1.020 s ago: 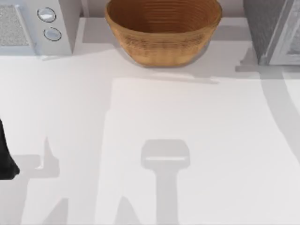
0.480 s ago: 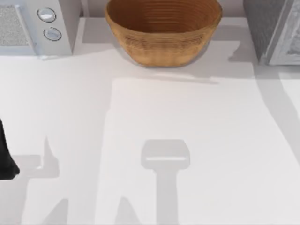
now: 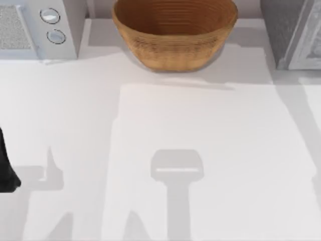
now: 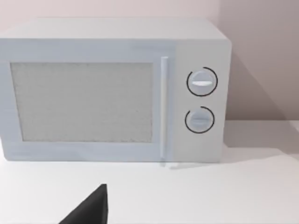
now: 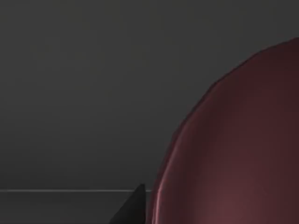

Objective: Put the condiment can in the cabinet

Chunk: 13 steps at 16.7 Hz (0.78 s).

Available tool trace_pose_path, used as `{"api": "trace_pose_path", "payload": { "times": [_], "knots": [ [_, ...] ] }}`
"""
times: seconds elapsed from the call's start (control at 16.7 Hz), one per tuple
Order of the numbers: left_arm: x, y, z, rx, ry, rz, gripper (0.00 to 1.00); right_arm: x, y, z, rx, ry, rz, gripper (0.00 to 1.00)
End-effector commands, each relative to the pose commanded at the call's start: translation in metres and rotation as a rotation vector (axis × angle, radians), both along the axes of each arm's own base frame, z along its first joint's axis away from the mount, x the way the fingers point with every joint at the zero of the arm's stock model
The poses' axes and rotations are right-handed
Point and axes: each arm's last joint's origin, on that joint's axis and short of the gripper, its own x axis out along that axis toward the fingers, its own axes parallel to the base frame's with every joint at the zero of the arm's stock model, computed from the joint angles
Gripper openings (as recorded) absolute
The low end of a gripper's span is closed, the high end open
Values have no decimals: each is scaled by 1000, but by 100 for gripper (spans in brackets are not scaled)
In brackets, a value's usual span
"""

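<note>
**A:** From above, what changed?
**B:** The shadow by the cabinet (image 3: 291,30) slid right. The left arm (image 3: 6,168) sits parked.
**A:** Left wrist?
**B:** A microwave (image 4: 112,88) sits ahead.
**A:** Right wrist?
**B:** It's dark. The condiment can (image 5: 233,140) is right beside the right gripper (image 5: 134,209), likely inside the cabinet. I can't tell its grip.

One woven basket (image 3: 174,32), one microwave (image 3: 35,27), one cabinet (image 3: 293,30), one condiment can (image 5: 233,149)
</note>
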Motion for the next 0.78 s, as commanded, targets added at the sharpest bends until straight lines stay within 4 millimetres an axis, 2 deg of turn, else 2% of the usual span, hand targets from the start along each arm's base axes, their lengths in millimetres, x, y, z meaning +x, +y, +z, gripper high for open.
{"api": "trace_pose_path", "payload": {
  "times": [0.18,0.3,0.42,0.66,0.78],
  "knots": [
    [0,0,0,0,0,0,100,55,1,-16,-1,19,10,0],
    [0,0,0,0,0,0,100,74,-1,-20,0,11,10,0],
    [0,0,0,0,0,0,100,82,-4,-22,1,6,6,0],
    [0,0,0,0,0,0,100,82,-4,-22,0,6,6,0],
    [0,0,0,0,0,0,100,82,-4,-22,0,6,6,15]
  ]
}}
